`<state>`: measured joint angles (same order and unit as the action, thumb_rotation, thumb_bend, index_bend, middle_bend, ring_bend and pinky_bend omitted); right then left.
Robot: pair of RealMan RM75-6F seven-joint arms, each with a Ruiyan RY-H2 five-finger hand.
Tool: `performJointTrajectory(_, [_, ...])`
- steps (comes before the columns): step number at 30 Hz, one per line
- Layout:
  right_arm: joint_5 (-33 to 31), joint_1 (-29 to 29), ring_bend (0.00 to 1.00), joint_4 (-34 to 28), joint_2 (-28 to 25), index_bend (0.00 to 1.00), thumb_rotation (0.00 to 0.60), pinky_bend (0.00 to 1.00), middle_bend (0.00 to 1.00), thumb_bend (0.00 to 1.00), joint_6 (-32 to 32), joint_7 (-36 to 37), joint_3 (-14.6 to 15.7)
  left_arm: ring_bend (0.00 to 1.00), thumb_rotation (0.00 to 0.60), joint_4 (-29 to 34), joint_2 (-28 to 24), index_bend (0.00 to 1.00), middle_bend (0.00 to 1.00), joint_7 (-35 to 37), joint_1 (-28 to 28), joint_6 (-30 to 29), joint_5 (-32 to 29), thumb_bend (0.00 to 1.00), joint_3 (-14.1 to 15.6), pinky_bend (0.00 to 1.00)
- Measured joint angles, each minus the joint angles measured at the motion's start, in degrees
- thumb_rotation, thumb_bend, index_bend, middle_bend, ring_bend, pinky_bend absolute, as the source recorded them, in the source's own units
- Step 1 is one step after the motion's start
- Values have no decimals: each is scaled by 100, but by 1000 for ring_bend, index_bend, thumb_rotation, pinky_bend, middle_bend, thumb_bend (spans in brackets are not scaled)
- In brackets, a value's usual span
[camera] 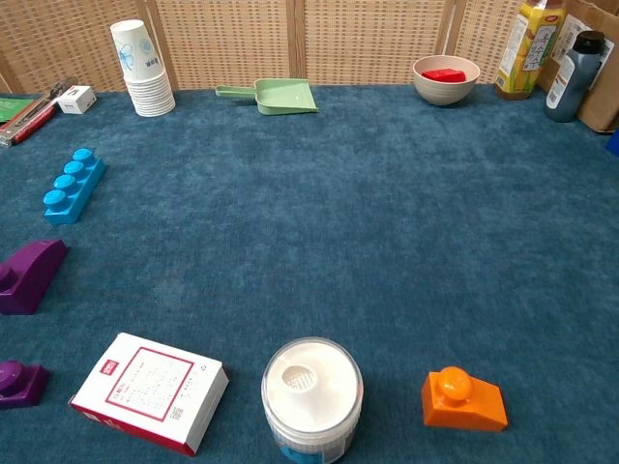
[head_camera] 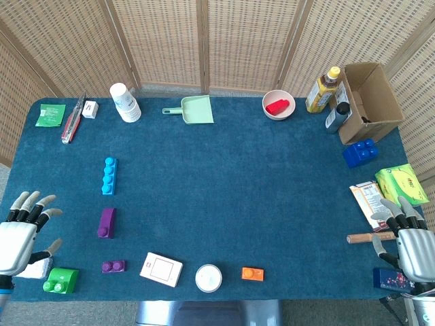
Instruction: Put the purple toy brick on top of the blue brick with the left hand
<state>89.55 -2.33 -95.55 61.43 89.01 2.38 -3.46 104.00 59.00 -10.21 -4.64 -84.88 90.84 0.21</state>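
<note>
A sloped purple brick (head_camera: 106,222) (camera: 31,275) lies near the table's left side. A smaller flat purple brick (head_camera: 113,266) (camera: 19,382) sits closer to the front edge. A long light-blue brick (head_camera: 109,174) (camera: 73,186) lies just behind the sloped one. A dark blue brick (head_camera: 360,153) sits far right by the cardboard box. My left hand (head_camera: 24,227) hovers at the left edge, left of the sloped purple brick, fingers spread and holding nothing. My right hand (head_camera: 408,238) is at the right edge, fingers apart and empty. Neither hand shows in the chest view.
A green brick (head_camera: 61,280), a white card box (head_camera: 162,269), a white-lidded jar (head_camera: 209,278) and an orange brick (head_camera: 252,274) line the front edge. Paper cups (head_camera: 125,102), a green dustpan (head_camera: 194,110), a bowl (head_camera: 279,104) and a cardboard box (head_camera: 370,100) stand at the back.
</note>
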Motion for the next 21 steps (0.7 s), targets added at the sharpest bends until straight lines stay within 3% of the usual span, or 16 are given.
performJointTrajectory(14, [32,-7,43,-49,10,356,600,181,192,401,57,-8,-24,65,600,-42,-276,334,194,-27,-133,182,95,296,33,0])
performJointTrajectory(21, [5,38,43,-21,7,355,600,181,192,402,92,59,-13,66,600,-295,-426,327,190,370,-318,429,49,297,-22,0])
